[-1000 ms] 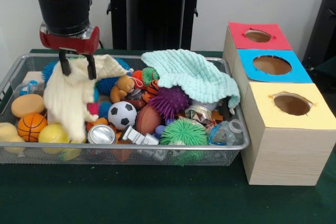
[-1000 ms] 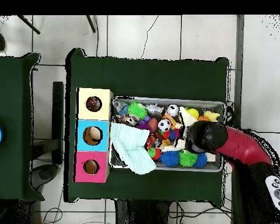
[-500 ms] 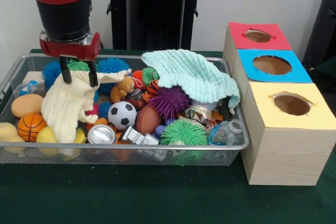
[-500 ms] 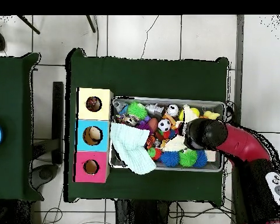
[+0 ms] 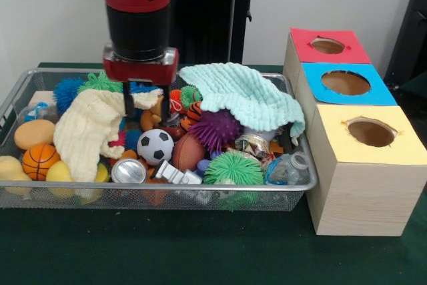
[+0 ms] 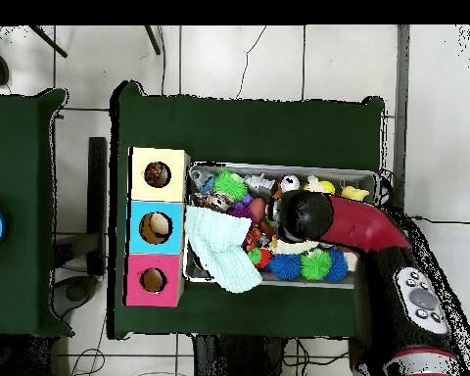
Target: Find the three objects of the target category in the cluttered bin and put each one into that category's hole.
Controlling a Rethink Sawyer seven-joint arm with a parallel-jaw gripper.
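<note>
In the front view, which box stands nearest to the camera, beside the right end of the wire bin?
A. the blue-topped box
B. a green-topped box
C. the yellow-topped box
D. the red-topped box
C: the yellow-topped box stands lowest and foremost in the row, with the blue-topped box and then the red-topped box behind it, next to the wire bin.

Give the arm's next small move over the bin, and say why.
Probably a short move to the right, across the bin. The gripper sits low at the upper corner of the cream cloth, and the views do not show whether it grips it. The cloth drapes over toys at that end of the wire bin, beside the basketball; moving right would uncover them or free the gripper.
</note>
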